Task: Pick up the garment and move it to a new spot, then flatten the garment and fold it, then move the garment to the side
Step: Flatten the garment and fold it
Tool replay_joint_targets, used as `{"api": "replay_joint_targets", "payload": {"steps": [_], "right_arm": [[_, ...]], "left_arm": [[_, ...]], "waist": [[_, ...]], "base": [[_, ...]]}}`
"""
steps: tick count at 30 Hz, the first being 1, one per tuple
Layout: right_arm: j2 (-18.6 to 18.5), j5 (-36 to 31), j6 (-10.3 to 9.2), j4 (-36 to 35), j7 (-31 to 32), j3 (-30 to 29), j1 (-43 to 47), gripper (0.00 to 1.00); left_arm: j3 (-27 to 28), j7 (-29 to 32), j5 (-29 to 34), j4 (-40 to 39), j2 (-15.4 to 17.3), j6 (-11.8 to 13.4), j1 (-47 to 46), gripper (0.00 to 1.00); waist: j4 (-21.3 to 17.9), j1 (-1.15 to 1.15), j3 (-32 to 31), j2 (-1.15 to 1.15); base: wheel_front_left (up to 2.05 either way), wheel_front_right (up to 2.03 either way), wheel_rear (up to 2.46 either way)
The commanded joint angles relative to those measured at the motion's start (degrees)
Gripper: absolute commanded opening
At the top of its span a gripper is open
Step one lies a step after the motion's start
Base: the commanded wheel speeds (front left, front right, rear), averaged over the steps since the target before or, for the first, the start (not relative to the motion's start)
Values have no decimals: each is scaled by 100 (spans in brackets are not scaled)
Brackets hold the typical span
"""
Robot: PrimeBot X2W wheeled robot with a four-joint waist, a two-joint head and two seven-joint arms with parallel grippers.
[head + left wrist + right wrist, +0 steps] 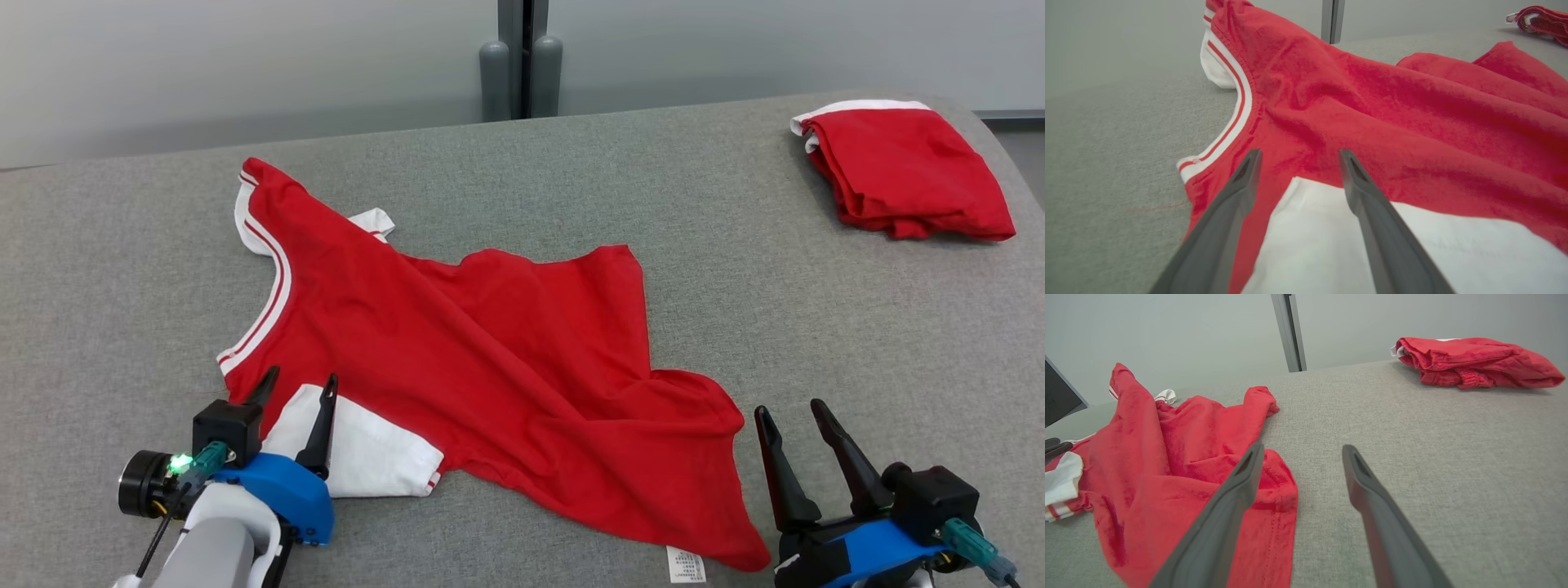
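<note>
The garment [457,351] is a red T-shirt with white sleeves and a white-and-red striped collar, lying crumpled across the middle of the grey table [122,286]. My left gripper [300,386] is open at its near left corner, fingers over the white sleeve [359,449] and the shoulder seam. In the left wrist view the left gripper [1299,157] straddles the sleeve [1331,245] where it meets the red cloth [1392,114]. My right gripper [790,412] is open just right of the hem. The right wrist view has the right gripper [1302,451] over bare table beside the garment [1180,457].
A second red garment [902,167] lies folded at the far right corner of the table, also seen as the folded garment [1470,361] in the right wrist view. A white care label [686,563] sticks out near the front edge. A grey wall with a post [522,61] stands behind.
</note>
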Motion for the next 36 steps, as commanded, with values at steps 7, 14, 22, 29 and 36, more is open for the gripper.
{"api": "replay_joint_targets", "payload": {"steps": [7,14,22,29,36], "right_arm": [[-58,-19,3,-69,-16,-39,-184,100],[-51,-52,3,-65,-16,-53,-214,100],[-27,-62,3,-37,-16,-95,-177,100],[-12,-32,2,-2,-16,-123,-82,100],[49,-1,3,6,-16,-134,59,100]], "left_arm": [[-396,-14,-293,619,98,-7,-521,100],[-730,-13,-528,885,108,-7,-657,0],[-887,-7,-649,839,114,-8,-575,0],[-640,-8,-603,6,177,-8,-258,0],[-464,-7,-332,-1061,79,-8,705,0]], "waist": [[-20,-1,196,0],[-10,-1,251,0],[61,-1,176,0],[195,-1,-1,0],[390,-1,-171,0]], "base": [[0,0,0],[0,0,0],[0,0,0],[0,0,0],[0,0,0]]}}
